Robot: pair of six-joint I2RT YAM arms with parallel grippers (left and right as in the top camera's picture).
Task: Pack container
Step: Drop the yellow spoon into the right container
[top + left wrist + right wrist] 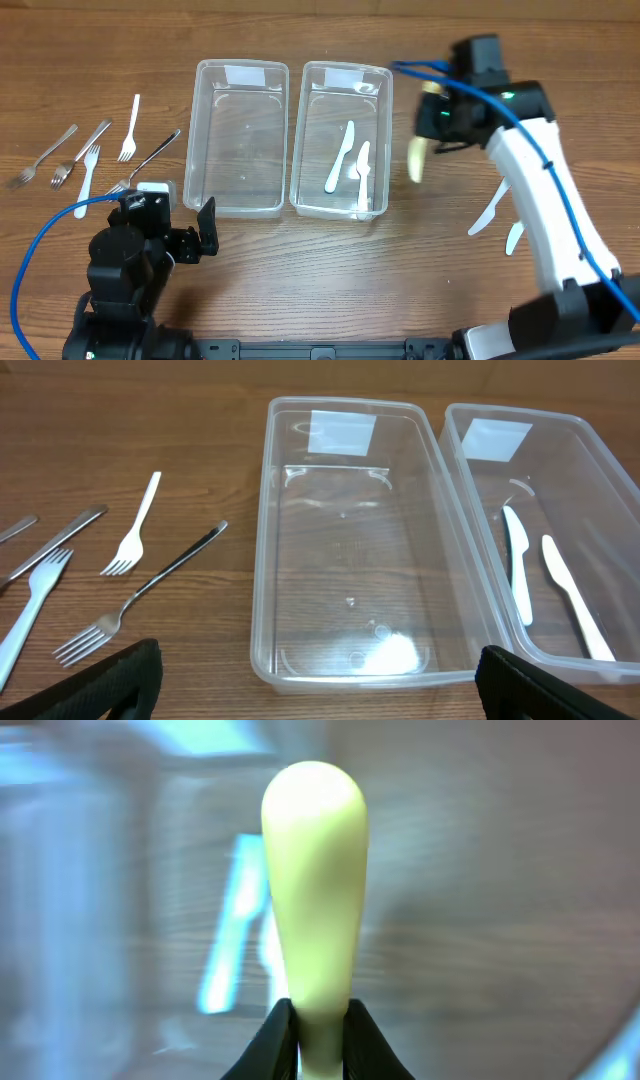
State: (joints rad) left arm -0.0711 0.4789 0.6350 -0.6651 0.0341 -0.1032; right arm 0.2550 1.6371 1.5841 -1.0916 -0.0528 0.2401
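One pale-yellow utensil [314, 870] (type unclear) clamped in right pincer [318, 1025], long axis crosswise to its fingers.

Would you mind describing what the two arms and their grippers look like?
The left arm is mostly black, with flat black fingers and a blue cable coming off its side. The right arm has a long white link between black joints, a second blue cable, a small green light and black fingers.
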